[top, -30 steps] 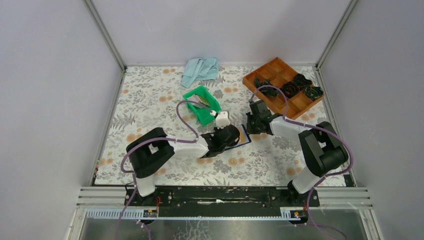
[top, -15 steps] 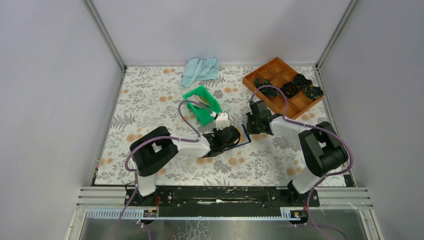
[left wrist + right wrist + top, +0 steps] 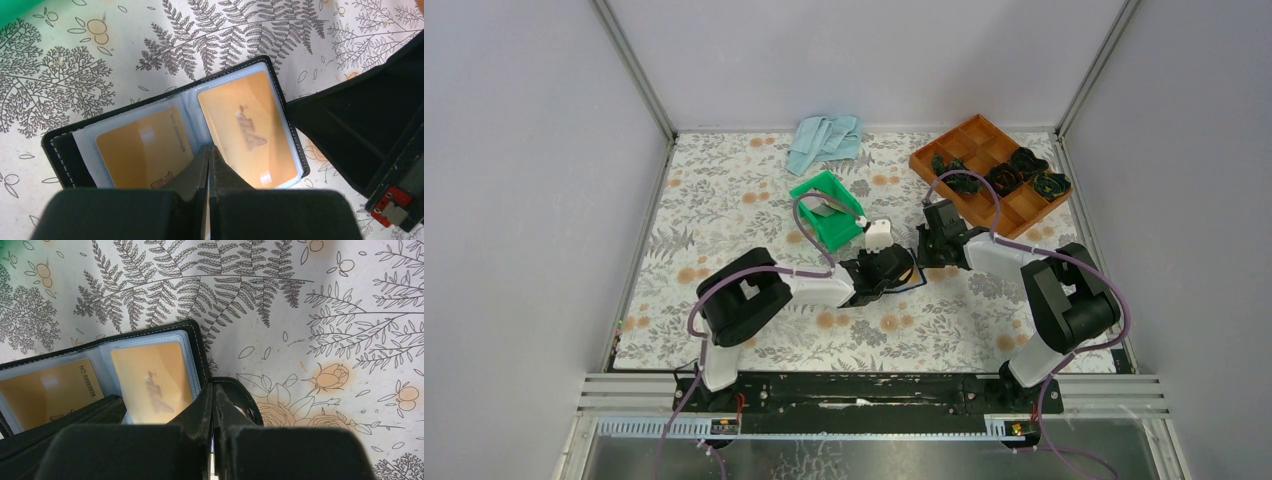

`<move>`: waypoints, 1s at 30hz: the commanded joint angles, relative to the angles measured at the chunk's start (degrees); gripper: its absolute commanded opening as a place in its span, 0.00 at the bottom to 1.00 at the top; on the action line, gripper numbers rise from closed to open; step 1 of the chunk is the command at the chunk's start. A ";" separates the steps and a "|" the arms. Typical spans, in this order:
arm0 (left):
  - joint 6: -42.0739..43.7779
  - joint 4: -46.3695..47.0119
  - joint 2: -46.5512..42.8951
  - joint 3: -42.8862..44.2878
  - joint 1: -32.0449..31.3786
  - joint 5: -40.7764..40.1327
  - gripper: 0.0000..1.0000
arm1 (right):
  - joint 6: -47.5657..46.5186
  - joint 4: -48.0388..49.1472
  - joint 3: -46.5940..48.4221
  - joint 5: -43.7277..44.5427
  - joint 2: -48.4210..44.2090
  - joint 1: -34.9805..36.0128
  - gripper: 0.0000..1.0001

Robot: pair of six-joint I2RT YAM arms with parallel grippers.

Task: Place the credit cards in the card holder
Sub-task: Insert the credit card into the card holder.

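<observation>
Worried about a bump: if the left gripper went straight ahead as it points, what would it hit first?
Likely the open card holder, at the fold between its two sleeved credit cards; the shut left gripper looks close, though depth is unclear.

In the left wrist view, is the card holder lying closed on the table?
No, the card holder lies open, with an orange card in its left sleeve and another in its right.
</observation>
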 commanded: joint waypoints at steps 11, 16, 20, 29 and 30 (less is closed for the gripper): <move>0.39 -3.40 -3.68 -0.40 0.21 -3.67 0.09 | -0.16 -0.89 1.23 -0.29 0.95 0.74 0.00; 0.23 -4.13 -8.40 -3.28 0.26 -6.97 0.14 | -0.03 -1.25 1.17 2.04 -0.30 0.68 0.01; 0.99 -3.58 -12.41 -4.77 0.18 -9.25 0.16 | -0.71 -2.72 2.37 4.11 -2.13 0.73 0.03; 4.18 -1.89 -30.70 -12.33 0.15 -19.59 0.53 | -4.94 -8.22 13.06 9.78 -6.80 0.72 0.36; 4.40 -1.84 -32.87 -13.27 0.13 -20.57 0.56 | -5.50 -8.91 14.85 9.51 -6.62 0.78 0.38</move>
